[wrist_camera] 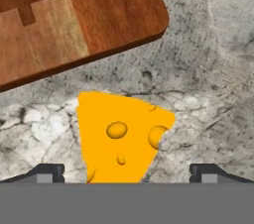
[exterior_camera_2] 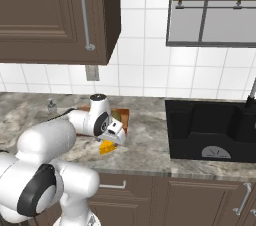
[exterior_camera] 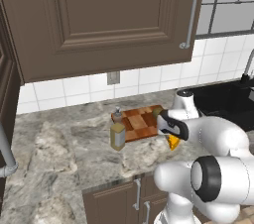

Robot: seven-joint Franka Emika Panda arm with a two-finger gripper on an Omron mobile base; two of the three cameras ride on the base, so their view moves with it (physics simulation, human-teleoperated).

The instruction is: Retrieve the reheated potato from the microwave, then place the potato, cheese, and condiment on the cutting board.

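Note:
A yellow-orange cheese [wrist_camera: 121,134] wedge lies on the stone counter just off the corner of the checkered wooden cutting board [wrist_camera: 74,25]. My gripper [wrist_camera: 126,173] hangs over it, open, with a dark fingertip on either side of the wedge and neither touching it. From the base views, the gripper [exterior_camera: 172,136] points down at the cheese [exterior_camera: 173,142] in front of the board's [exterior_camera: 141,124] right end. A brownish-olive potato [exterior_camera_2: 116,115] rests on the board [exterior_camera_2: 124,120], partly behind the hand. The condiment [exterior_camera: 117,131] bottle stands on the counter at the board's left front corner. The microwave is out of view.
A black sink [exterior_camera_2: 210,125] is sunk into the counter right of the board. A brown wall cabinet [exterior_camera: 99,20] hangs above the counter. The counter's front edge [exterior_camera: 119,181] runs close below the cheese. My white arm [exterior_camera: 218,139] crosses the counter's right side.

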